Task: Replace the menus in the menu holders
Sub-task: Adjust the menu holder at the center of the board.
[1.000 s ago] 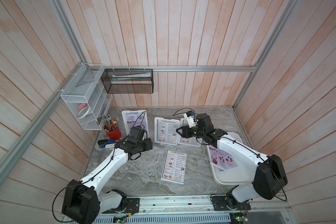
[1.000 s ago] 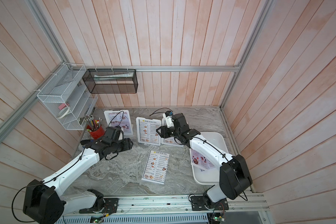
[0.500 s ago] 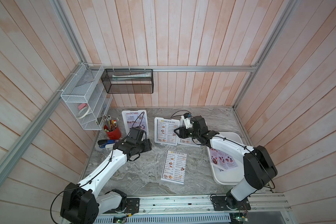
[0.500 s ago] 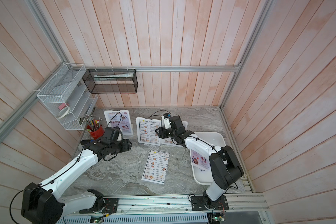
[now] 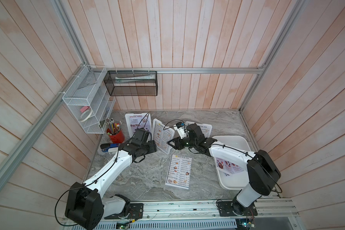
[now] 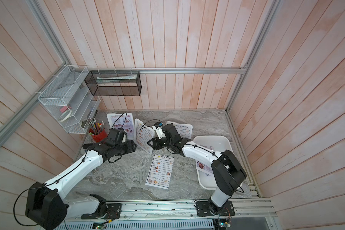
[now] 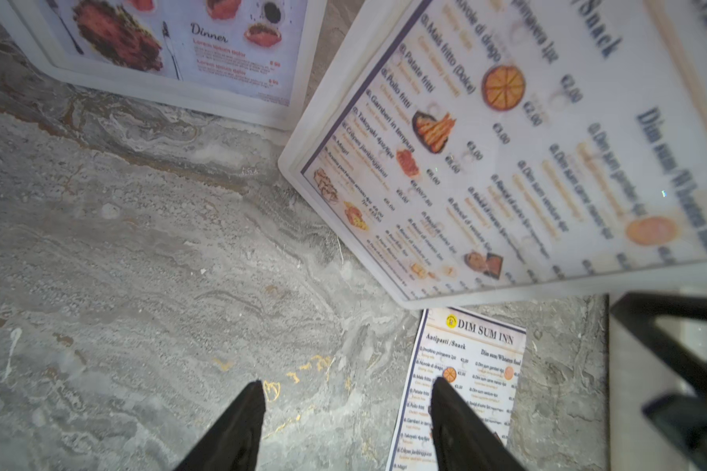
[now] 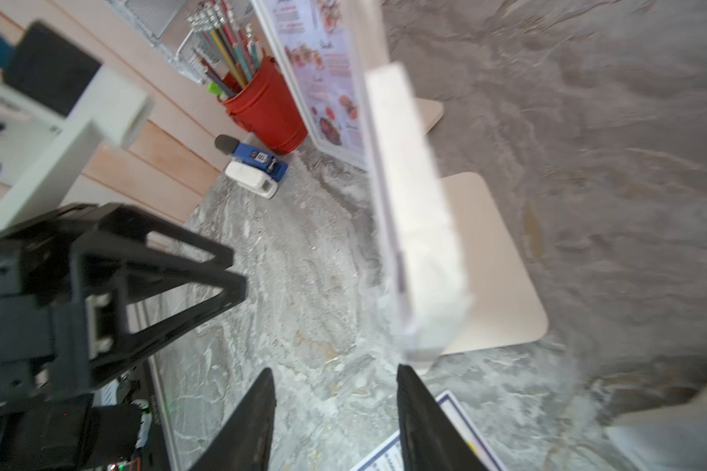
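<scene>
Three white menu holders stand at the back of the marble table. The left holder (image 5: 138,124) shows a lilac special menu. The middle holder (image 5: 162,135) stands askew with a DIM SUM INN menu in it. The right holder (image 5: 202,129) is partly hidden behind my right arm. A loose DIM SUM INN menu (image 5: 178,171) lies flat in front. My left gripper (image 5: 154,146) is open beside the middle holder's (image 7: 507,163) left edge. My right gripper (image 5: 170,143) is open at that holder's (image 8: 417,228) lower right corner, with nothing between its fingers.
A large shallow white tray (image 5: 233,139) at the right holds lilac menu sheets (image 5: 228,166) under my right arm. A red pencil cup (image 5: 116,135) and a blue-white stapler (image 8: 258,163) sit by the left wall, below wire baskets (image 5: 84,103).
My right gripper swung left from the right holder to the middle holder's lower corner and narrowed a little. The middle holder now stands turned askew. The left arm barely moved.
</scene>
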`<state>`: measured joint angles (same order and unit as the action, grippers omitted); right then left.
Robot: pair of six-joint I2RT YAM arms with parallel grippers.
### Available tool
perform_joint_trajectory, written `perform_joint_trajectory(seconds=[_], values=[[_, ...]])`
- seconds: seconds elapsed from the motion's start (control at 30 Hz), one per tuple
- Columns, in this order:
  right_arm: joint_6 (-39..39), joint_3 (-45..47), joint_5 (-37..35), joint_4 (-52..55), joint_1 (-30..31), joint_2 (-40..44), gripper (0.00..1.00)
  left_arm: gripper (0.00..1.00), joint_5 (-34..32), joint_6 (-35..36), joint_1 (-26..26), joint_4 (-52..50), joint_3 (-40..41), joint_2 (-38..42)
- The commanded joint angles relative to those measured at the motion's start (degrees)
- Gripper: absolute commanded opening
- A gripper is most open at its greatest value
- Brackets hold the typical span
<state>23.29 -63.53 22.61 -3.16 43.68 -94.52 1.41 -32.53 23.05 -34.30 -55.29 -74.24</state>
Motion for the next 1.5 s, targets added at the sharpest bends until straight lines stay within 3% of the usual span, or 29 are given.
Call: perform_joint_trajectory(seconds=[0.0,0.17,0.33,0.47,0.57,1.23,1.47], values=[[2.3,-0.5,1.0,1.2,0.9,2.6,0.49,0.66,-1.0,1.1,0.1,4.5,-2.7,-2.9],[1.2,-0.4,-1.5,4.2,0.7,7.1,0.49,0.66,-2.2,1.8,0.1,7.7,-5.1,-8.6],[0.8,-1.4,-4.2,7.2,-3.3,8.9,0.50,0.64,-8.9,0.4,-0.1,8.0,-7.6,-12.8],[-1.0,-2.9,-3.5,6.3,-6.5,8.0,0.54,0.53,-13.3,0.5,-0.8,7.7,-9.2,-15.0],[-2.9,-5.6,-3.2,6.1,-7.3,5.1,0.55,0.51,-13.6,0.9,-1.9,7.5,-10.3,-15.6],[0.1,-10.1,1.5,-2.5,-5.3,-3.8,0.55,0.55,-14.9,0.8,-2.9,3.3,-6.1,-8.6],[2.8,-11.6,-3.3,-1.6,-3.7,-5.8,0.46,0.55,-15.0,1.1,-3.0,2.9,-5.8,-7.2]])
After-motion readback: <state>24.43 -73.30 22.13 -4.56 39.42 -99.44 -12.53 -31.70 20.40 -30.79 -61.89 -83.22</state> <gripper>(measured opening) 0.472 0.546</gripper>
